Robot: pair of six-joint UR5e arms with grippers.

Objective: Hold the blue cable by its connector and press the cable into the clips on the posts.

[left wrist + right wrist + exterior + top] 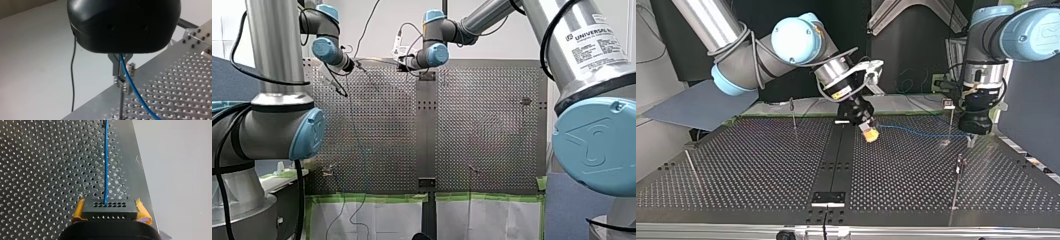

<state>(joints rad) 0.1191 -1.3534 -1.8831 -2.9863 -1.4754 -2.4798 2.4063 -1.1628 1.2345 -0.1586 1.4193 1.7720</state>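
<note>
The right wrist view shows us the black perforated connector block (110, 210) gripped between our right gripper's (109, 205) 2 yellow pads (78, 211), the thin blue cable (106, 165) leaving it straight over the perforated metal table (37, 170). The top view has the cable along its far side, middle to right. In the left wrist view our left gripper's (122, 72) metal fingers (115, 67) pinch it above a small clip (123, 84) on a thin post (121, 105), their tips blurred.

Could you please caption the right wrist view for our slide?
Yellow-padded right gripper clamps black connector; blue cable runs ahead over perforated table.
</note>
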